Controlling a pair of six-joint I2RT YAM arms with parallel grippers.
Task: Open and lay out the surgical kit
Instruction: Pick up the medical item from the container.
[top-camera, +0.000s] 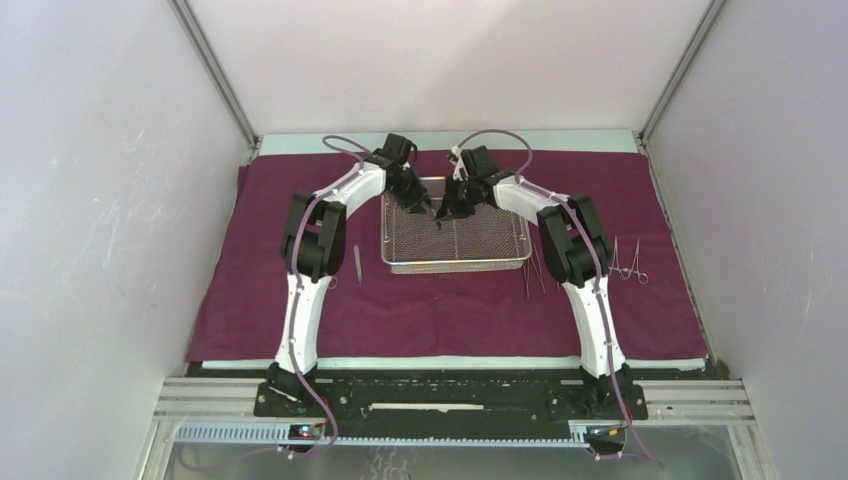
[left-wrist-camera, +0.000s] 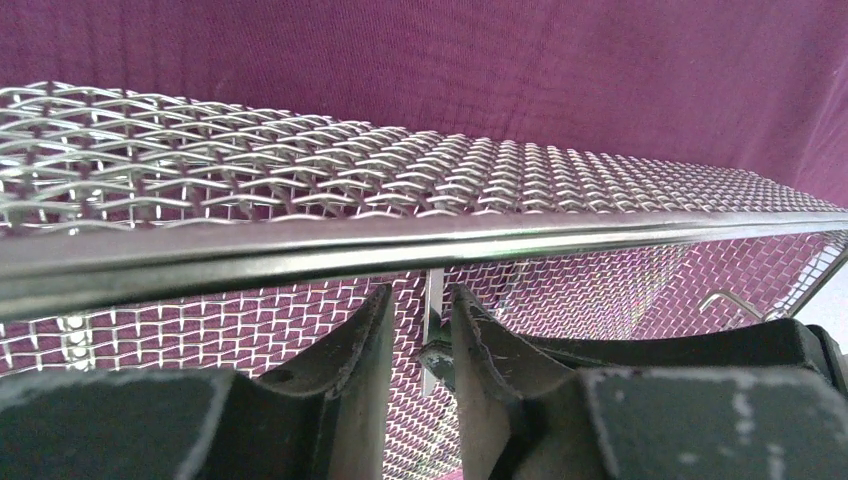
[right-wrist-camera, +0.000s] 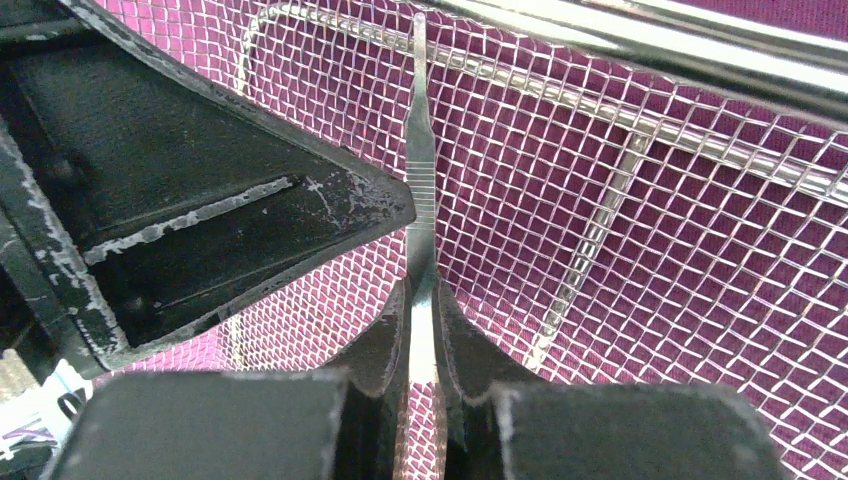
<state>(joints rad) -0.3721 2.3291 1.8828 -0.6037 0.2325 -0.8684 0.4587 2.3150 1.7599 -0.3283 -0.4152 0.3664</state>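
The maroon cloth wrap (top-camera: 450, 310) lies spread flat over the table. On it, at the middle back, stands the silver wire-mesh tray (top-camera: 455, 263). Both grippers meet over the tray's back half. My right gripper (right-wrist-camera: 421, 290) (top-camera: 452, 210) is shut on a thin flat steel tool (right-wrist-camera: 420, 170) with a ribbed grip, holding it above the mesh. My left gripper (left-wrist-camera: 420, 292) (top-camera: 428, 207) is open, and the free end of that tool (left-wrist-camera: 434, 300) stands in the narrow gap between its fingers. I see no contact there. The tray's rim (left-wrist-camera: 300, 240) crosses the left wrist view.
Tweezers (top-camera: 357, 262) lie on the cloth left of the tray. Thin steel instruments (top-camera: 533, 272) lie by its front right corner, and ring-handled ones (top-camera: 630, 262) farther right. White walls enclose the table on three sides.
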